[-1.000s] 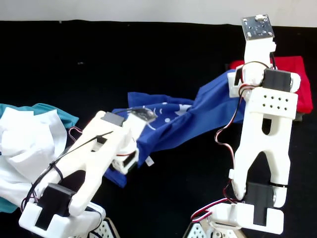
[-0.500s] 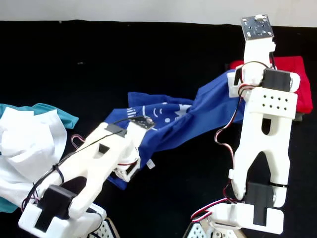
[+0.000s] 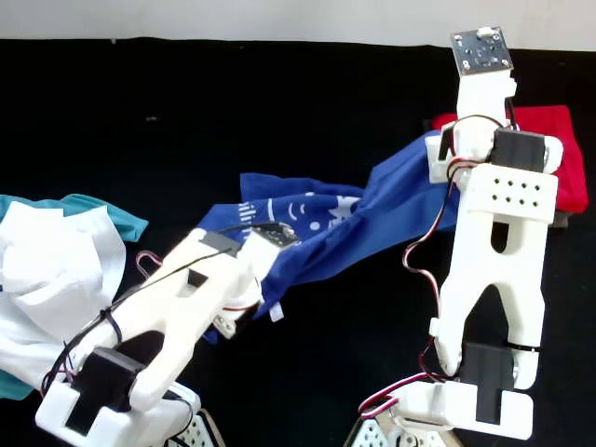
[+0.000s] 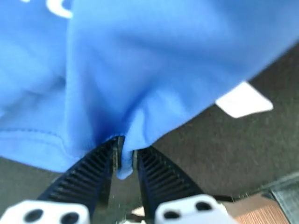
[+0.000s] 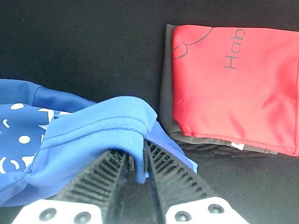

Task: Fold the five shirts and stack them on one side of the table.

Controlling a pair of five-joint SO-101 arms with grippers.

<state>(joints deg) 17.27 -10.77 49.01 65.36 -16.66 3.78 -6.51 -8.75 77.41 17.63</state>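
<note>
The blue shirt (image 3: 326,228) hangs stretched across the bench's middle. The left fingers (image 4: 88,170) are closed on one end toward 7 o'clock, and the right fingers (image 5: 96,179) are closed on the other toward 2 o'clock, beside the folded red shirt (image 3: 554,119). This looks like spreading before folding. Next, lower it flat under even tension.

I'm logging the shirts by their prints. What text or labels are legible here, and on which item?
Red shirt: grey lettering, cut off at the picture's edge; no whole word.
Blue shirt: white dots and curves, no readable word.
Its white tag: blurred, unreadable.
</note>
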